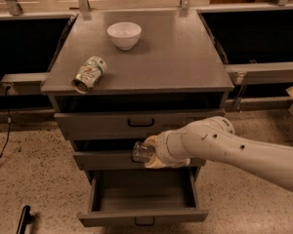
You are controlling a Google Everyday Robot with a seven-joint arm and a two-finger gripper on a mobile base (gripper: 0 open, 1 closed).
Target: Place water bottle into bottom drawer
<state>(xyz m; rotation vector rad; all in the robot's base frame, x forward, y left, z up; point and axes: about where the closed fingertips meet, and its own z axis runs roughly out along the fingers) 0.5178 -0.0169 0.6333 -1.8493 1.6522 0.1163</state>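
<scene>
The water bottle, small, clear and ribbed, lies sideways in my gripper with its free end pointing left. The gripper is shut on it and holds it in front of the middle drawer, just above the back of the open bottom drawer. The bottom drawer is pulled out, a deep grey box with a small dark handle at its front's lower edge; its inside looks empty. My white arm reaches in from the right.
On the cabinet top a white bowl stands at the back and a green-and-white drink can lies on its side near the front left edge. The top drawer is slightly out. A dark object lies on the floor at lower left.
</scene>
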